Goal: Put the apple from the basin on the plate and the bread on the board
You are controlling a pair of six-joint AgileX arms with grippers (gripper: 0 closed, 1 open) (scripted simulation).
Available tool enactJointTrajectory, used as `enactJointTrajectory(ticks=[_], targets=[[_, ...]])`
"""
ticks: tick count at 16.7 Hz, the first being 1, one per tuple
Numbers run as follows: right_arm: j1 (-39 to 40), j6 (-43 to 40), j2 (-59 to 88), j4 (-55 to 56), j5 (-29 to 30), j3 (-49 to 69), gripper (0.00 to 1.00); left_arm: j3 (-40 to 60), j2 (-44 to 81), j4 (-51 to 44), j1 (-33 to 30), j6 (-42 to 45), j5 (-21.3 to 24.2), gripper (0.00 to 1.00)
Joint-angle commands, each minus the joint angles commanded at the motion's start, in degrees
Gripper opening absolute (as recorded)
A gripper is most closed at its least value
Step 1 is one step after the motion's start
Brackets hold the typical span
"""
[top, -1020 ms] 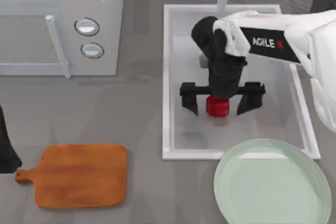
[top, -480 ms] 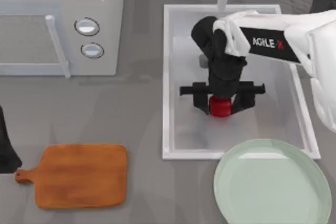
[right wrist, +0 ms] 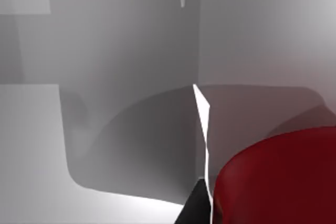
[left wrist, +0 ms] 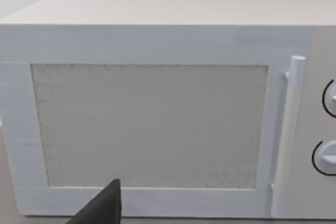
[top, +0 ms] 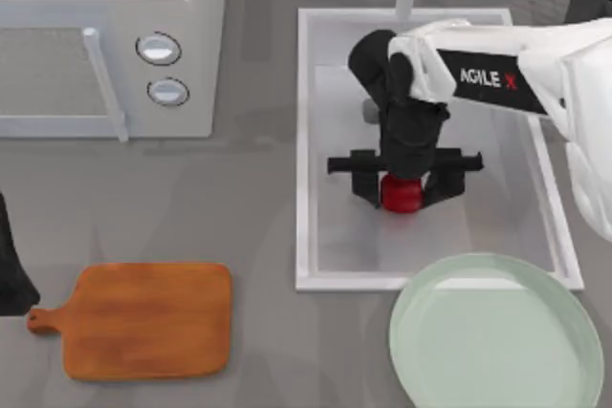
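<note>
Right gripper: my right gripper (top: 402, 190) is down inside the basin (top: 311, 140), near the middle of its floor, reaching in from the top view's right.
Finger state: my two black fingers (top: 363, 182) are drawn in narrow, one on each side of the apple (top: 402, 194), pressed against its flanks, so I am clamped on it.
Apple and fingers: the red fruit sits squarely between the two fingers, with my wrist directly above it, hiding its upper part from overhead; the lower half of it shows below the wrist.
Apple, close view: in my right wrist view the apple (right wrist: 278, 179) looms as a dark red curve right beside one black fingertip (right wrist: 197, 205), with the pale basin wall behind.
Apple height: I cannot tell whether it rests on the basin floor or is just clear of it.
Plate: the mint-green plate (top: 497, 332) lies in front of the basin, its rim overlapping the basin's near edge, near the apple but apart from it.
Board: the wooden board (top: 143, 320) lies bare at the table's left, well apart from the basin.
Left arm: my left arm (top: 11, 269) is parked at the table's left edge beside the board's handle, its wrist camera facing the white microwave (left wrist: 157, 114).
</note>
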Motion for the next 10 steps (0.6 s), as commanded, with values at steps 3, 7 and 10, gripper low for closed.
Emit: enactJointTrajectory(ticks=[3,7,10], targets=[[-0.2,-0.5,-3.0,-1.2,1.1,0.4,0.00,0.0,0.0,0.0,0.0,0.0,0.0,1.00],[-0.2,-0.5,-4.7,-5.5,1.1,3.3,0.00,0.0,0.0,0.0,0.0,0.0,0.0,1.00],[-0.2,-0.5,-7.6,-13.5,1.0,7.3,0.00,0.0,0.0,0.0,0.0,0.0,0.0,1.00]])
